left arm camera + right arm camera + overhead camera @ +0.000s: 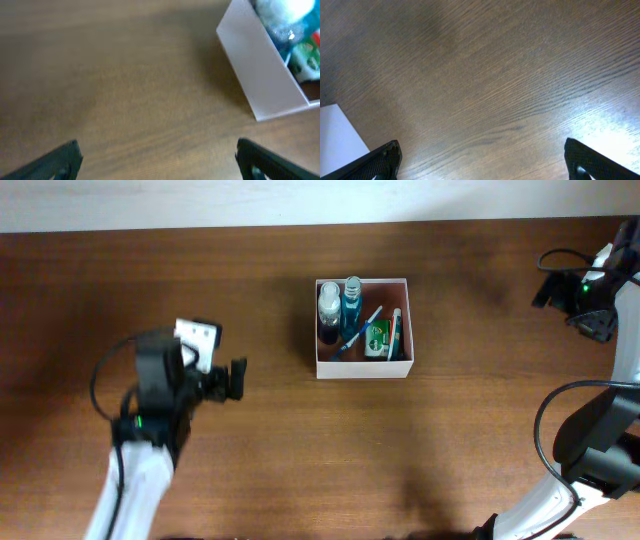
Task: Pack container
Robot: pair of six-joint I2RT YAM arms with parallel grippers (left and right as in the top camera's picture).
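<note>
The container (362, 370), a square white-walled box, stands at the table's middle. It holds a dark bottle with a white cap (329, 306), a blue bottle (352, 301), a blue stick-like item (357, 330) and a green packet (378, 338). My left gripper (238, 379) hovers left of the box, open and empty. In the left wrist view the container (260, 70) sits at the upper right, beyond the spread jaws of the gripper (157, 160). My right gripper (545, 283) is at the far right edge, open; in its own view the gripper (482, 157) has only bare wood between its fingers.
The brown wooden table (250, 460) spreads around the box, with a pale wall strip (200, 200) along the back. A white corner (337, 142) shows at the lower left of the right wrist view. Black cables (560, 420) loop by the right arm.
</note>
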